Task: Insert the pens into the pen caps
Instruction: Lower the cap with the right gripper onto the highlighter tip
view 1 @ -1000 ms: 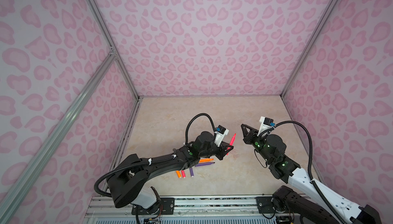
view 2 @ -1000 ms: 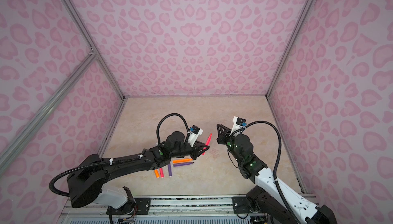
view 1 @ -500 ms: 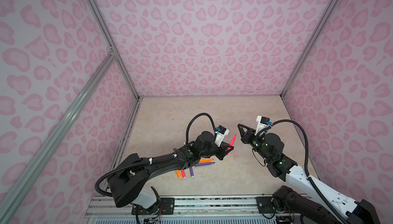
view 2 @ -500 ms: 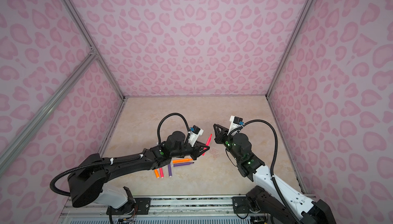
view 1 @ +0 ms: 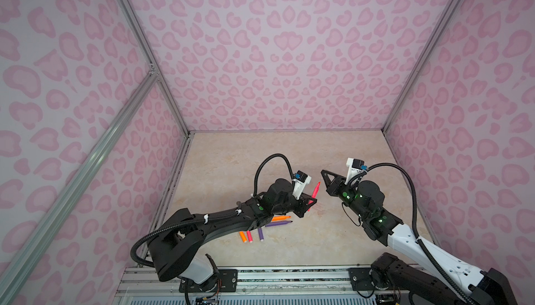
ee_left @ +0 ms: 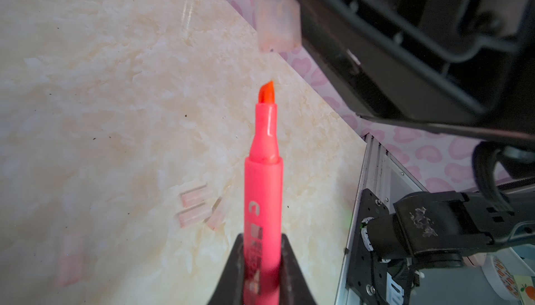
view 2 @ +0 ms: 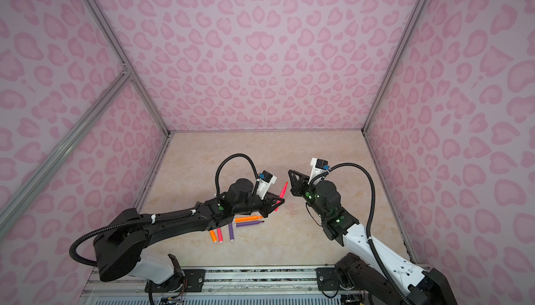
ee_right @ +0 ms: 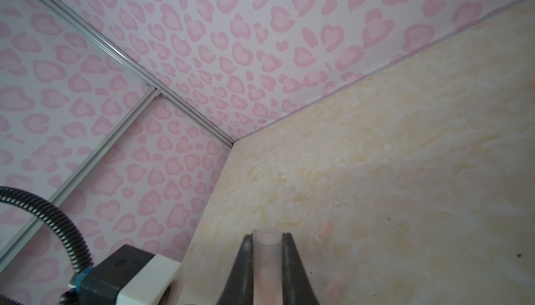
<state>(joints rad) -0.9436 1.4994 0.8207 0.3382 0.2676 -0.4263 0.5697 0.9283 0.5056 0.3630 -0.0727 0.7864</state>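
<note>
nearing pink pen [ee_left: 263,190]: held cap [ee_left: 276,14]

So the right gripper [ee_right: 267,235] is pinching a clear pen cap [ee_right: 266,260] between its two dark fingers [ee_right: 244,263], open end pointing out over the marbled beige table [ee_right: 390,144]. A couple of blurry pinkish caps [ee_right: 324,231] are lying on the table nearby. Behind it all, pink-spotted walls [ee_right: 202,28] are filling the background, and a ribbed black cable [ee_right: 58,216] is curving into a black-and-white block [ee_right: 136,277] close to the lens.
</note>
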